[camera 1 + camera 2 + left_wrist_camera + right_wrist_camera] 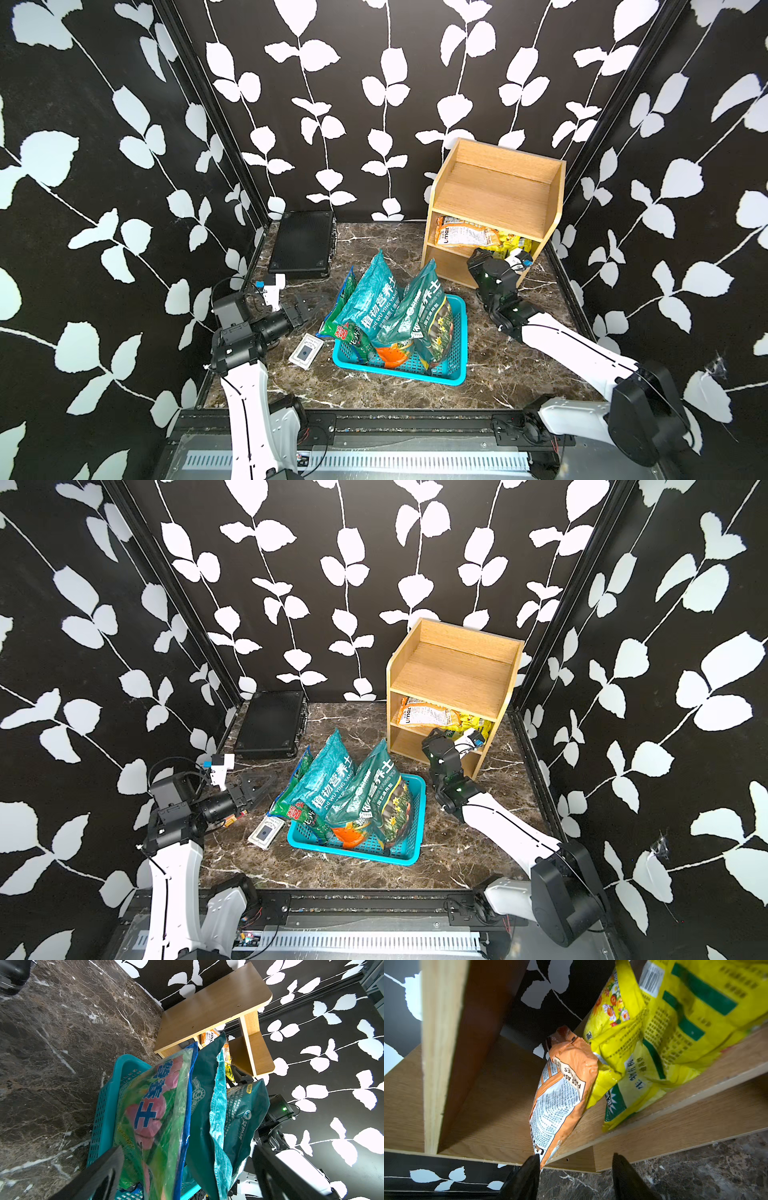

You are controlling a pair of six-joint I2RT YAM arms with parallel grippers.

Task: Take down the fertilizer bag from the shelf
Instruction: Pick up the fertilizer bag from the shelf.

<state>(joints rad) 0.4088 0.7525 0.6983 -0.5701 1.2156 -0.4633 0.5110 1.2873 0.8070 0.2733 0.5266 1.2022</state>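
My right gripper (pixel 576 1155) gapes at the orange plastic fertilizer bag (pixel 562 1093).
Catching only its corner, I may drop it.

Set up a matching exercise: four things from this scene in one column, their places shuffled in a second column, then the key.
Things
1. orange bag
2. teal bags
3. black case
4. small white box

Places
A. standing in the blue basket
B. flat on the table, beside the basket
C. on the middle tier of the shelf, next to the yellow bag
D. at the far end of the table, apart from the shelf

Pairs: 1-C, 2-A, 3-D, 4-B
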